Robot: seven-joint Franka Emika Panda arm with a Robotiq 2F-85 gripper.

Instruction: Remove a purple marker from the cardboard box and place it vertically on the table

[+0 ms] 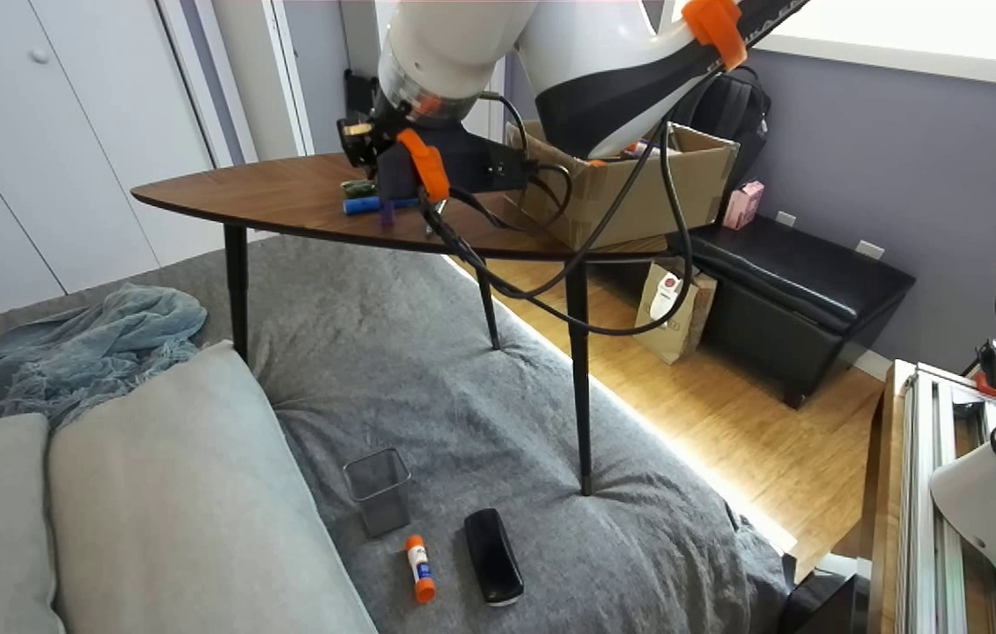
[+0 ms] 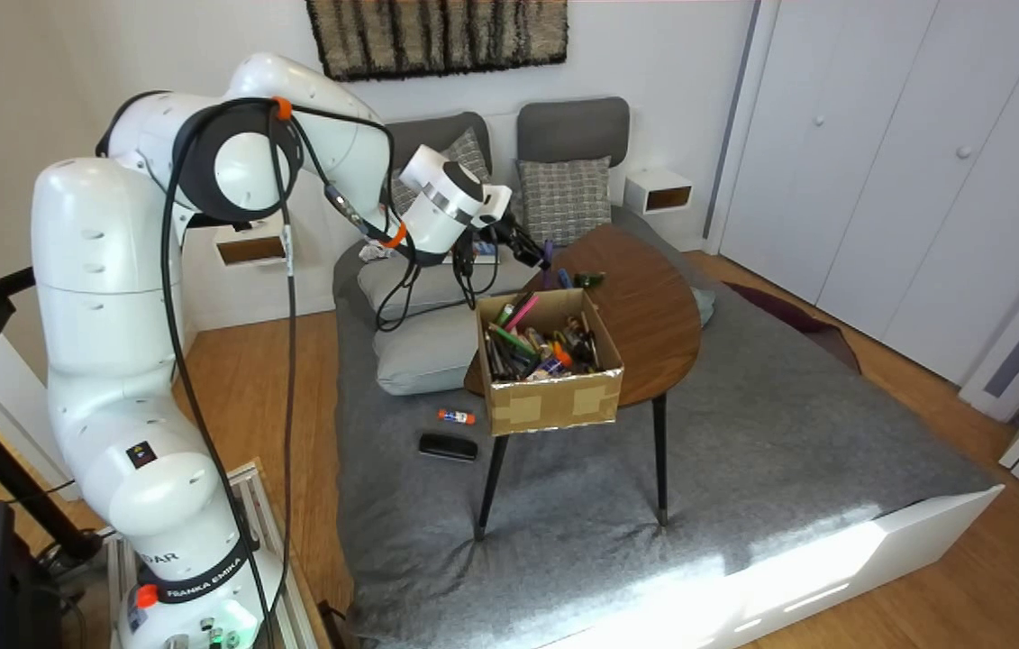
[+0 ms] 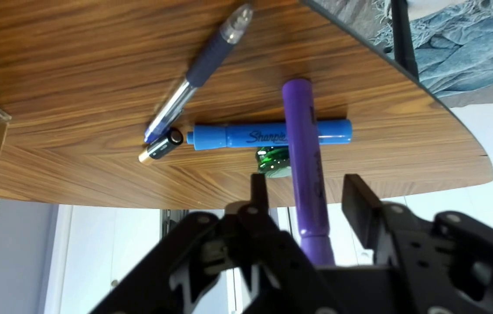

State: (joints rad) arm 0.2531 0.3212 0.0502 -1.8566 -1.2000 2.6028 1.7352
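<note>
Wrist view: my gripper (image 3: 307,189) has its two fingers (image 3: 359,213) well parted, one on either side of the purple marker (image 3: 305,157) with a gap to each, so I have hold of nothing. The purple marker stands on end on the table (image 3: 76,83), and in both exterior views it shows upright just at my fingers. Near the purple marker lies a blue marker (image 3: 250,135), passing behind it from where I look, and a green glassy object (image 3: 272,162), which the purple marker partly hides. Farther off from the purple marker a clear pen (image 3: 209,61) with a dark grip lies aslant, and a small black cylinder (image 3: 163,146) with a copper-coloured end lies close by the pen's blue end. Well apart from the purple marker, on the same table, sits the cardboard box (image 2: 554,401); in an exterior view I make out pens and markers (image 2: 532,350) heaped inside it. Lower than the purple marker, on the grey bed cover (image 2: 770,433), I see an orange-ended glue stick (image 1: 420,569), an oblong black object (image 1: 493,556) and a mesh cup (image 1: 381,511). Well beyond the purple marker, in an exterior view, stand a low black cabinet (image 1: 806,264), with a small pink box (image 1: 744,204) by it, and white doors (image 1: 48,106)
</note>
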